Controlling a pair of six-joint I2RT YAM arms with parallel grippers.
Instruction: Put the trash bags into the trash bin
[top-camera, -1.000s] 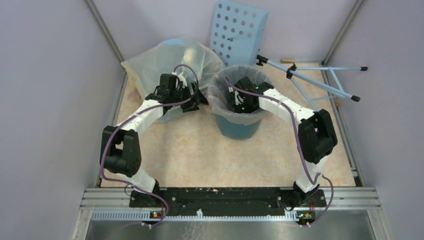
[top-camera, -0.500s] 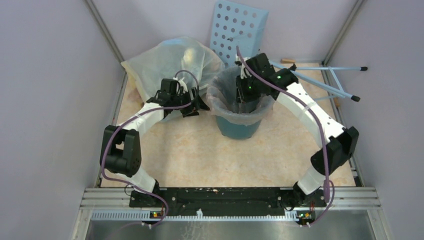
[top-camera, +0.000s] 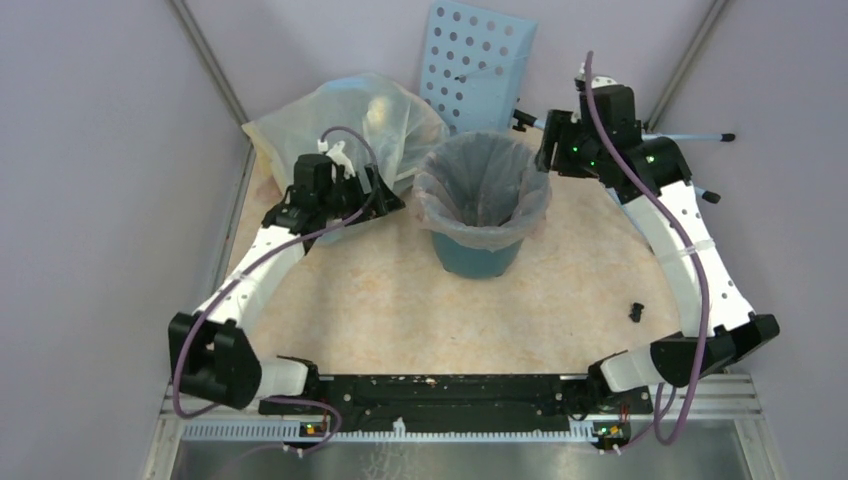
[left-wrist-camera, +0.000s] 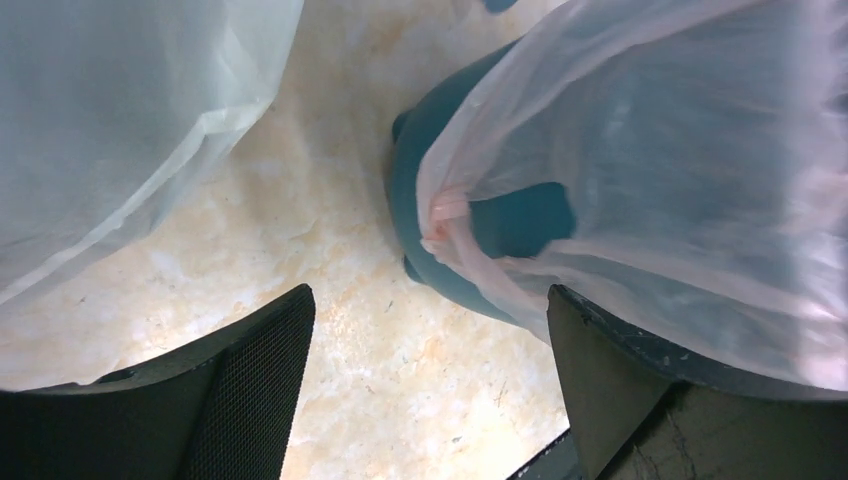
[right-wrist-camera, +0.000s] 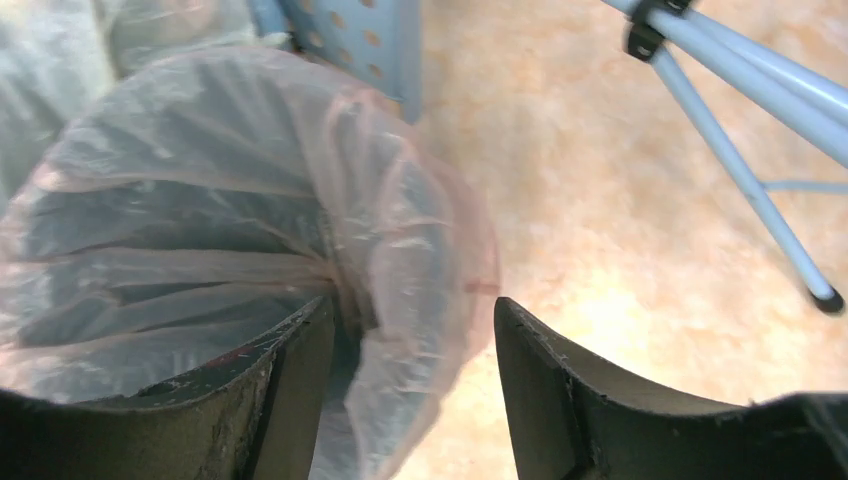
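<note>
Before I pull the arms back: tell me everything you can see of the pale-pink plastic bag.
The thin, crinkly, translucent pale-pink plastic bag lines the upright round teal-green plastic bin. Its mouth is spread open and folded outward over the rim, hanging in wrinkled folds down the outer wall, with one gathered seam. The left gripper and right gripper are open beside it, neither gripping it.
</note>
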